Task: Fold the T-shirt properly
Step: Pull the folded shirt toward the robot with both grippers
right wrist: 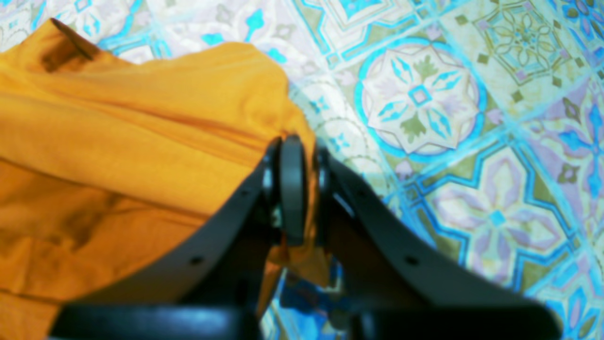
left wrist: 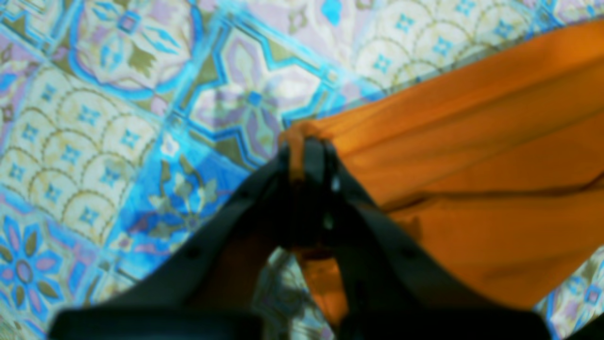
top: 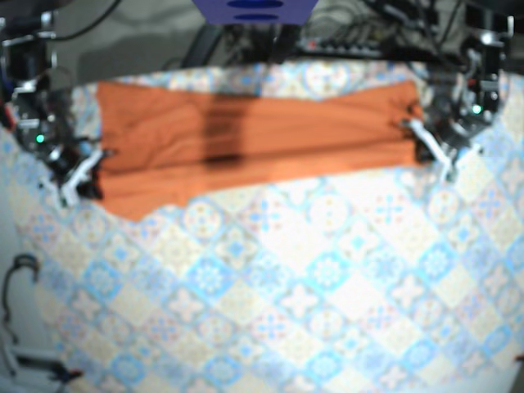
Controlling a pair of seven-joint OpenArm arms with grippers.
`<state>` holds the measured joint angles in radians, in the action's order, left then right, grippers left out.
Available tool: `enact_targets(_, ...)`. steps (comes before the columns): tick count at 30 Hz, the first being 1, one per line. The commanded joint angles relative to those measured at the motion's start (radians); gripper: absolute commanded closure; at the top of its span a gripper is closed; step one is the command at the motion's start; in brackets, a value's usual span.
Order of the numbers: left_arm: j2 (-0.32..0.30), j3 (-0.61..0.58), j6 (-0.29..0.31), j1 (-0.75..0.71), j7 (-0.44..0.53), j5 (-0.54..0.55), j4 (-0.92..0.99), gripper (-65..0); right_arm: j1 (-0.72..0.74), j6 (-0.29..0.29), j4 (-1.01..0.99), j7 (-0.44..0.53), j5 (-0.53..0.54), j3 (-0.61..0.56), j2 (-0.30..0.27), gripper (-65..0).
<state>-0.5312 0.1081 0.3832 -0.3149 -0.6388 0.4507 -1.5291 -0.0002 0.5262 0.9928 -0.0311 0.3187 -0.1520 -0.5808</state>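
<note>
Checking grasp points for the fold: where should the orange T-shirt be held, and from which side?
At its two short ends, each approached from outboard. The T-shirt stretches as a long band across the tablecloth, so end pinches should keep it taut. The left gripper and right gripper are shut on bunched edge fabric there.

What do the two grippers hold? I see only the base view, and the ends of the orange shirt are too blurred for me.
Observer: In the left wrist view, the left gripper is shut on a bunched corner of the T-shirt.
Operator: And the other one?
Observer: The right gripper is shut on the T-shirt too; a small flap of cloth pokes out below the pinch.
Operator: Is the cloth smooth at the left grip?
Observer: No. Long creases run from that pinch across the shirt, above the patterned tablecloth.
</note>
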Motion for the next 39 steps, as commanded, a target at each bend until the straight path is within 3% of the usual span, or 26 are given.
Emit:
enact_targets(1, -0.019, 0.009, -0.013, 0.001, 0.015, -0.011, -0.014, 0.0, 0.002, -0.004, 0.015, 0.023, 0.012, 0.01, -0.028, -1.3)
enact_targets(16, -0.02, 0.009, -0.013, -0.017, 0.02, -0.011, -0.014, 0.0, -0.082, -0.004, 0.116, 0.017, 0.009, 0.013, -0.057, -1.3)
enact_targets(27, -0.031, 0.011, -0.013, -0.037, 0.021, -0.01, -0.018, 0.0, -0.182, -0.004, 0.171, 0.015, 0.009, 0.134, -0.067, -1.3)
enact_targets(39, -0.036, 0.011, -0.014, -0.039, 0.021, -0.014, -0.015, 0.0, -0.203, -0.004, 0.177, 0.015, 0.009, 0.133, -0.063, -1.3)
